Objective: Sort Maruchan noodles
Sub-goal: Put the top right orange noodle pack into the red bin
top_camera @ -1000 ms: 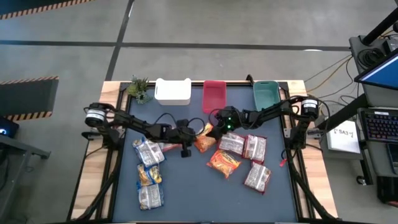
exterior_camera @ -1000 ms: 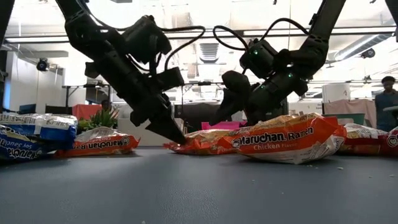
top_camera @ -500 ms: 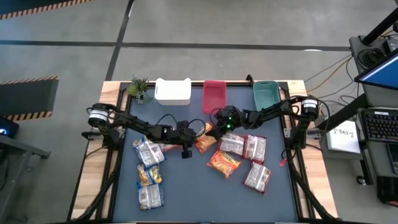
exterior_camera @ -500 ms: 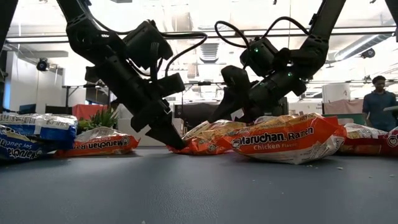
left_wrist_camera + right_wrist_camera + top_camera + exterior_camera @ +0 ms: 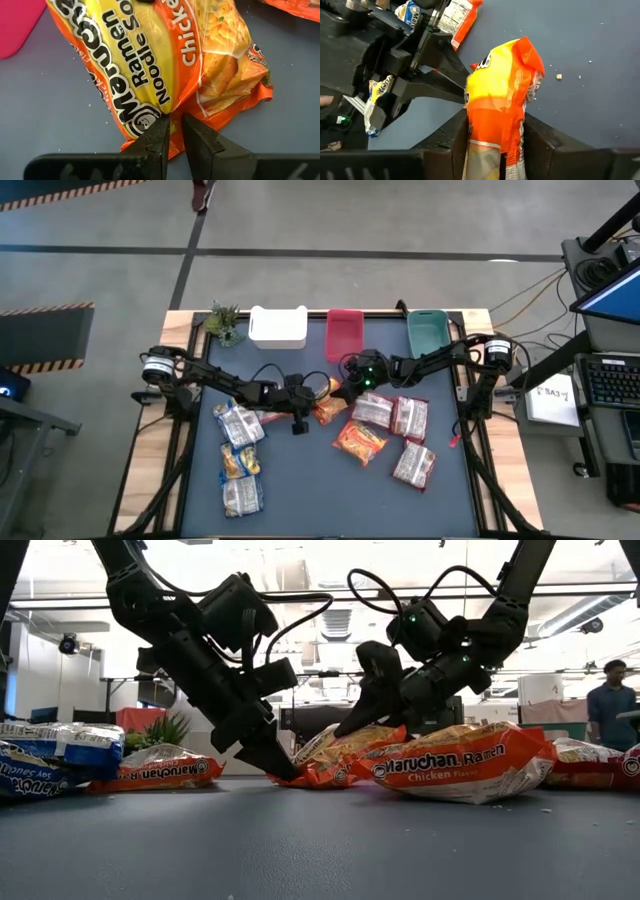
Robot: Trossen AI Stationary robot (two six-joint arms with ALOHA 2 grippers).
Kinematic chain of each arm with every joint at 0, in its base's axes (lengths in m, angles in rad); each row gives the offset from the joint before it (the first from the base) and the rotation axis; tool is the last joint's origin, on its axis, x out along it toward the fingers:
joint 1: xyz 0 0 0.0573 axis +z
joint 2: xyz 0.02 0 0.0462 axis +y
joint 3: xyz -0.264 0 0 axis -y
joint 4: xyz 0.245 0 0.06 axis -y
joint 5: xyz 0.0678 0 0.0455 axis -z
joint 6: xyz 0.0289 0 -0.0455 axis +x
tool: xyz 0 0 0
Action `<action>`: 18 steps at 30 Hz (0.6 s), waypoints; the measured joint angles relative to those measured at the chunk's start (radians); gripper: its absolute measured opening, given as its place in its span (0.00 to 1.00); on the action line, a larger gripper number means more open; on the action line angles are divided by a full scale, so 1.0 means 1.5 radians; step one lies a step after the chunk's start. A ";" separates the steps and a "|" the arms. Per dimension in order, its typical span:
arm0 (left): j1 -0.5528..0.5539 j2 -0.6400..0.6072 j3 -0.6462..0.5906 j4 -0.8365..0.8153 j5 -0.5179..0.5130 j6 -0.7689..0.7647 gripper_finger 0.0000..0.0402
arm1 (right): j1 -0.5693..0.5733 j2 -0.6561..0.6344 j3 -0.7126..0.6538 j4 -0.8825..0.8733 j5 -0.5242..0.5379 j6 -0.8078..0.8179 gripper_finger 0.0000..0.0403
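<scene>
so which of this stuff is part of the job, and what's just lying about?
Job: noodle packets; orange packet pinched by left end effector and right end effector; white bin, pink bin, teal bin.
Lying about: plant.

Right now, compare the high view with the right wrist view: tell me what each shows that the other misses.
Only the high view shows the white bin, pink bin, teal bin and green plant. Only the right wrist view shows the right tool closed on the orange packet, one finger on each side, and crumbs on the mat. Both show that orange packet, the left arm and the dark table mat.
</scene>
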 joint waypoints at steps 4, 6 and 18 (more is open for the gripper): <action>0.000 0.000 0.000 0.002 0.000 0.000 0.09 | 0.000 -0.001 0.000 0.003 -0.001 -0.003 0.30; -0.001 -0.003 0.000 0.000 0.000 0.000 0.09 | 0.000 -0.001 0.000 0.006 -0.001 -0.008 0.30; -0.004 -0.083 -0.001 -0.076 -0.019 0.025 0.09 | 0.001 -0.018 0.001 0.014 0.003 -0.024 0.29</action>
